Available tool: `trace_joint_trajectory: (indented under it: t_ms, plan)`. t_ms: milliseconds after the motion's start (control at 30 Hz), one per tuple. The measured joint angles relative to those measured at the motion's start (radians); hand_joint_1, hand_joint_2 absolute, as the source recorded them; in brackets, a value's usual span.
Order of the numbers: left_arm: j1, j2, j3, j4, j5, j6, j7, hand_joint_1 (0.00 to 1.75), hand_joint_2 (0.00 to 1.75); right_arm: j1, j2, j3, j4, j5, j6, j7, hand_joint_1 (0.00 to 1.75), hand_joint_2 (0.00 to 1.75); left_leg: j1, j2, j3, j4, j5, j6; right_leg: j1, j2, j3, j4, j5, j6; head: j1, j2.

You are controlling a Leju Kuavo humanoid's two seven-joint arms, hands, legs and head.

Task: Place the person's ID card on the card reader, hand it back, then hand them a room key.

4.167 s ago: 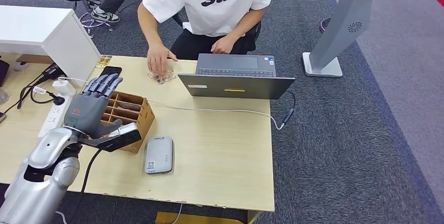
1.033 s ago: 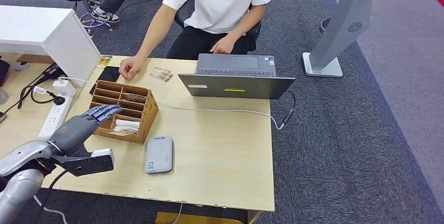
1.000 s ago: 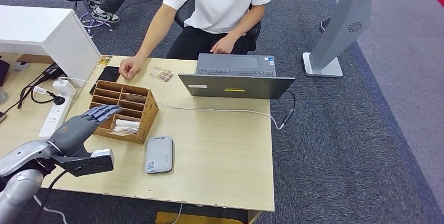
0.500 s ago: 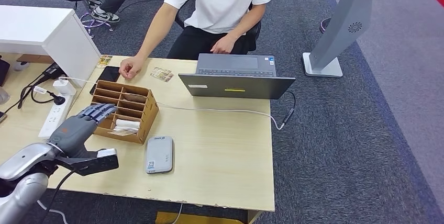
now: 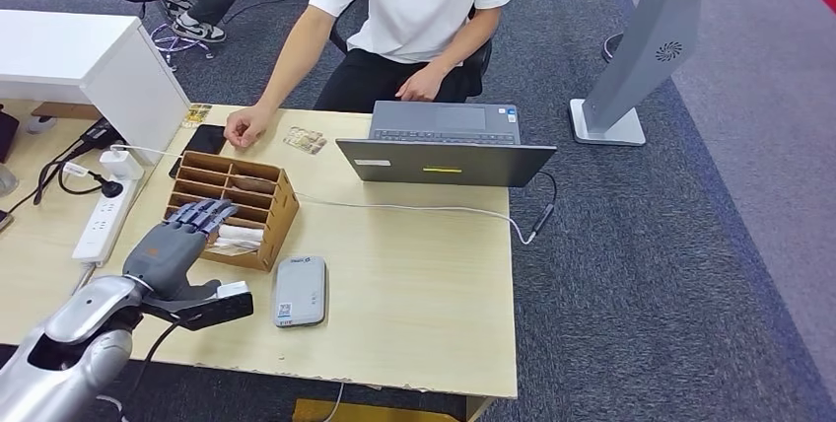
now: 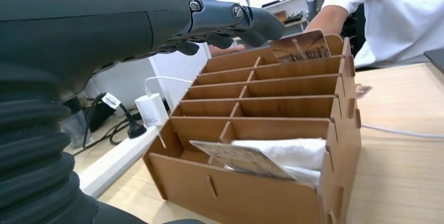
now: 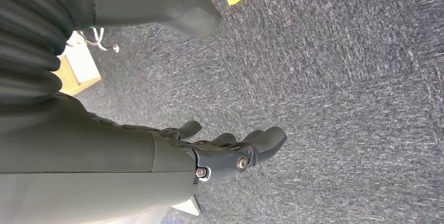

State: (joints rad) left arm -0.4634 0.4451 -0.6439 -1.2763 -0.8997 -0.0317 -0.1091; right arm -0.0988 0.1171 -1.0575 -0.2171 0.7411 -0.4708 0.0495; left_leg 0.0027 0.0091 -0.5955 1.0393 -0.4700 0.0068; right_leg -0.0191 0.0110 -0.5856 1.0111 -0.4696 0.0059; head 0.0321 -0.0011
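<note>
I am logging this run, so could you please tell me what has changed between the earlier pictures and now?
The left hand drew back from over the cardboard organizer toward the near table edge, then came forward again to its near end, fingers spread, holding nothing. The person's hand left the cards by the laptop and now rests farther left. The card reader and laptop stayed put, but the organizer shifted slightly.

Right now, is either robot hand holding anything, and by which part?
Nothing is held. The left hand hovers open at the wooden organizer; the right hand hangs empty.
</note>
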Motion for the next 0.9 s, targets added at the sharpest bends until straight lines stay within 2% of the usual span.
trace_joint_trajectory:
  t_ms: [467, 900]
  plan:
    - [-0.001, -0.056, 0.0, 0.077, -0.029, 0.003, 0.004, 0.0, 1.75, 0.0, 0.0, 0.0, 0.0, 0.008, 0.002, 0.001, 0.0, 1.75, 0.0, 0.0, 0.0, 0.0, 0.0, 0.0, 0.0, 0.0, 0.0, 0.0, 0.0, 0.0, 0.0, 0.0]
    - [-0.016, -0.07, 0.0, 0.117, -0.092, 0.02, 0.036, 0.0, 1.75, 0.0, 0.0, -0.001, 0.0, 0.011, 0.002, 0.004, 0.0, 1.75, 0.0, 0.0, 0.0, 0.0, 0.0, 0.0, 0.0, 0.0, 0.0, 0.0, 0.0, 0.0, 0.0, 0.0]
